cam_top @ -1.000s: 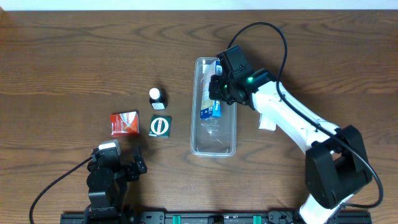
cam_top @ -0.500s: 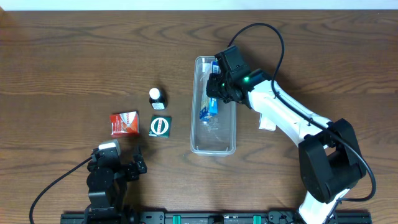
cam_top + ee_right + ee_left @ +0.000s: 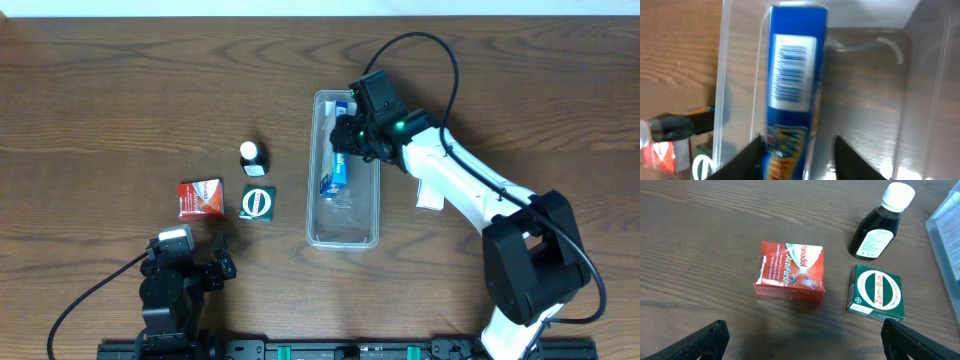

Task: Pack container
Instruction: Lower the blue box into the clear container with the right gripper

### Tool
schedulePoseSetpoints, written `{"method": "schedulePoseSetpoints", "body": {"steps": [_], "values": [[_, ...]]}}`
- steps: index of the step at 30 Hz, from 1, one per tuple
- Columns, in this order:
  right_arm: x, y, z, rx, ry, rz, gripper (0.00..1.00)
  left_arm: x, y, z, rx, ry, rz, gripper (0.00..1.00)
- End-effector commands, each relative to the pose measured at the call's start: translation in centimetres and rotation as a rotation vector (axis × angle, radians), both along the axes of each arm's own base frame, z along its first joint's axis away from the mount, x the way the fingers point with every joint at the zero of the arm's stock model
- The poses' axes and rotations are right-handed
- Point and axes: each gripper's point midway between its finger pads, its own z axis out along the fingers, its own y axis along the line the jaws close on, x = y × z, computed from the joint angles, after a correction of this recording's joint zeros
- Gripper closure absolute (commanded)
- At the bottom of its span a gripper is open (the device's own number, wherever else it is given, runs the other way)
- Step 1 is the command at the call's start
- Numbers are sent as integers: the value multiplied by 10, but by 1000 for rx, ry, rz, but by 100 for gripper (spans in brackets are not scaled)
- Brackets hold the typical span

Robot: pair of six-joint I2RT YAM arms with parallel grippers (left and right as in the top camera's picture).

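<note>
The long, narrow, clear plastic container [image 3: 313, 190], rectangular with rounded corners and a raised rim, lies lengthwise near the middle of the brown wooden table [image 3: 120, 90]. Its walls are transparent, and the wood grain shows through the floor. A blue carton [image 3: 337, 172] with a white barcode panel lies inside its far half, slightly askew to the long walls.

The right arm reaches in from the near right. The right gripper [image 3: 352, 136] is over the far end of the container. In the right wrist view the right gripper [image 3: 799, 159] straddles the blue carton [image 3: 792, 75]. Its jaws stand apart: one finger lies against the carton's side, and bare container floor shows between the carton and the other finger.

The left arm sits at the near left edge, well apart from the container. The left gripper [image 3: 805, 347] points over the table with its fingers spread wide and nothing between them.

To the left of the container stand three items:
- a red cardboard box [image 3: 790, 271]
- a green and white box [image 3: 876, 291] just beside the red one
- a dark bottle with a white cap [image 3: 880, 227] beyond them

A small white object [image 3: 430, 196] lies right of the container, partly under the right arm.
</note>
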Motion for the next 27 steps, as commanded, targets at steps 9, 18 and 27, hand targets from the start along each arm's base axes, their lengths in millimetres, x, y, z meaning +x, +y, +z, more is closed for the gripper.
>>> {"method": "schedulePoseSetpoints", "body": {"steps": [9, 18, 27], "values": [[-5, -24, 42, -91, -101, 18, 90, 0, 0, -4, -15, 4, 5, 2], [-4, -19, 41, -93, -111, 23, 95, 0, 0, -4, -15, 4, 5, 2], [-12, -8, 41, -24, -46, -83, 94, 0, 0, -4, -15, 4, 5, 2]]}}
